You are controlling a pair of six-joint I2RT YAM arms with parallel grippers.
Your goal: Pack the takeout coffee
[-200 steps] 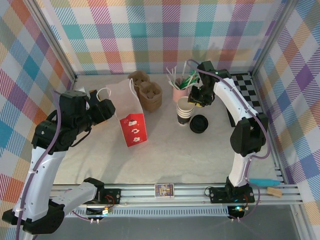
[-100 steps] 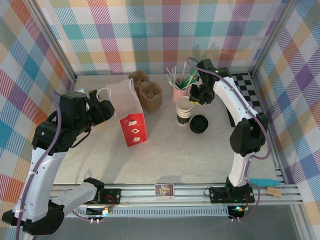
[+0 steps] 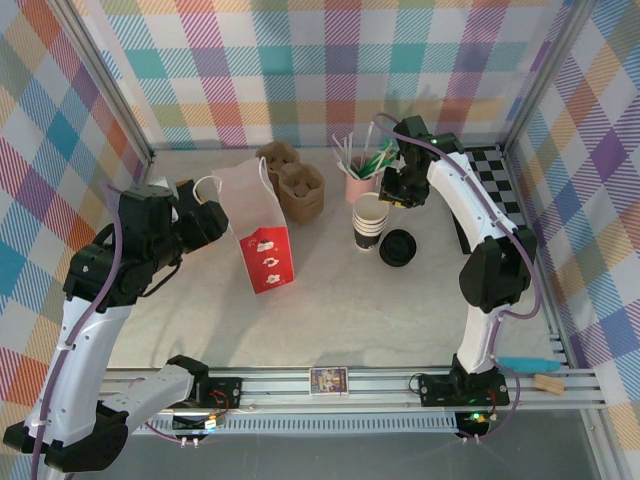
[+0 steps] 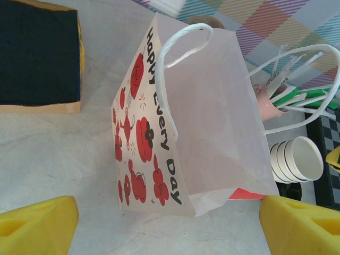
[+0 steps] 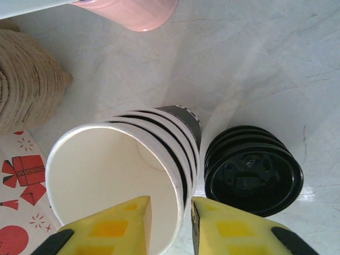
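Note:
The lidded takeout coffee is out of view. A stack of lidless white paper cups (image 3: 370, 222) (image 5: 122, 175) with dark bands stands mid-table, beside a stack of black lids (image 3: 398, 247) (image 5: 254, 170). My right gripper (image 3: 398, 190) (image 5: 171, 201) hangs over the cup stack, narrowly open. One finger is above the top cup's mouth and the other outside, so they straddle its rim from above. The white paper bag (image 3: 262, 235) (image 4: 202, 122), printed with red figures, stands open to the left. My left gripper (image 3: 208, 220) (image 4: 167, 207) is wide open just left of it, holding nothing.
A pink cup of straws and stirrers (image 3: 358, 183) (image 4: 268, 101) stands behind the cup stack. Brown moulded cup carriers (image 3: 295, 185) (image 5: 26, 85) sit behind the bag. A checkered mat (image 3: 490, 175) lies at the far right, and a dark block with a tan edge (image 4: 40, 53) lies left of the bag.
My right gripper has shifted slightly back and up over the cup stack. The left arm, bag and cups look unchanged.

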